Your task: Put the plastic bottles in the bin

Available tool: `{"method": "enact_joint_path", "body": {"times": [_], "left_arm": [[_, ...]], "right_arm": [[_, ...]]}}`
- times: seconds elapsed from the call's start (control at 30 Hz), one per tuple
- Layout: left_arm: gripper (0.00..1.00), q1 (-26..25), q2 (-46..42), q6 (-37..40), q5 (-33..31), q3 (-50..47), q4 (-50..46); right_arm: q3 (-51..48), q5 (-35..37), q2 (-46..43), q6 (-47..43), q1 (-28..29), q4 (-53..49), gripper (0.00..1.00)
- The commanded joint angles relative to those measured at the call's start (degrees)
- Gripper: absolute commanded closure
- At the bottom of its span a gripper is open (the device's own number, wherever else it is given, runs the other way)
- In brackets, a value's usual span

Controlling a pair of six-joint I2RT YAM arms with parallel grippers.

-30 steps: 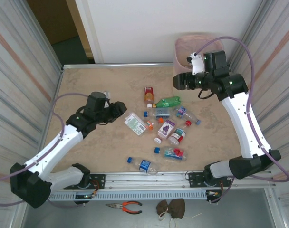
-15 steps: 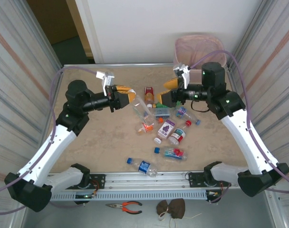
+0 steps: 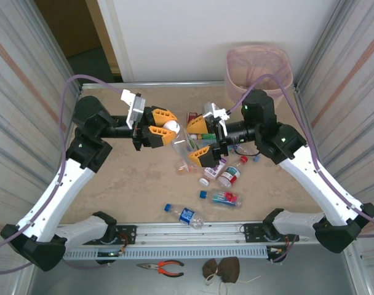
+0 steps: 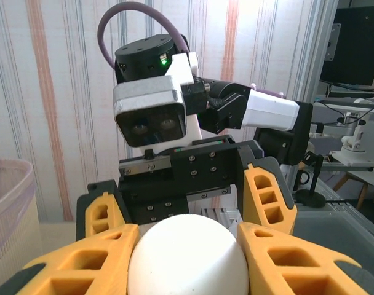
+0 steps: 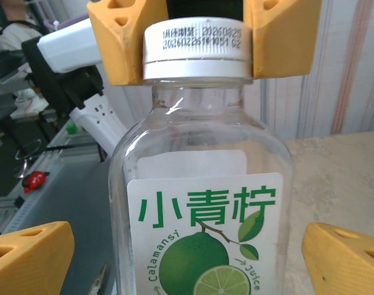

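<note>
Your left gripper (image 3: 165, 126) is clamped on the white cap (image 4: 187, 258) of a clear bottle (image 5: 199, 123) (its green lime label (image 5: 202, 239) faces the right wrist camera) and holds it up above the middle of the table (image 3: 125, 184). Your right gripper (image 3: 198, 142) faces it with its jaws spread wide, one on each side of the bottle's body and neither touching it. The bin (image 3: 259, 66) stands at the far right corner, well apart from both grippers. More bottles (image 3: 226, 176) lie on the table just to the near side of the right gripper. A lone bottle (image 3: 184, 214) lies near the front edge.
</note>
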Motion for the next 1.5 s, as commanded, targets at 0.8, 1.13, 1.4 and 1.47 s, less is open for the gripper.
{"method": "enact_joint_path", "body": {"times": [0.8, 1.13, 1.4, 1.47], "left_arm": [[0.4, -0.4, -4.0, 5.6, -9.1, 0.1, -3.1], [0.35, -0.2, -7.0, 6.5, -13.3, -3.2, -4.1], [0.35, -0.2, -8.0, 5.8, -14.2, -4.9, -3.5], [0.35, -0.2, -8.2, 5.6, -14.4, -5.3, -3.3]], "right_arm": [[1.9, 2.1, 0.2, -0.5, 0.6, -1.4, 0.37], [4.3, 6.6, 0.1, 7.1, -12.0, 2.6, 0.4], [11.2, 22.9, 7.4, 24.3, -23.8, 6.5, 0.46], [14.1, 26.6, 10.6, 26.5, -25.8, 5.0, 0.49]]}}
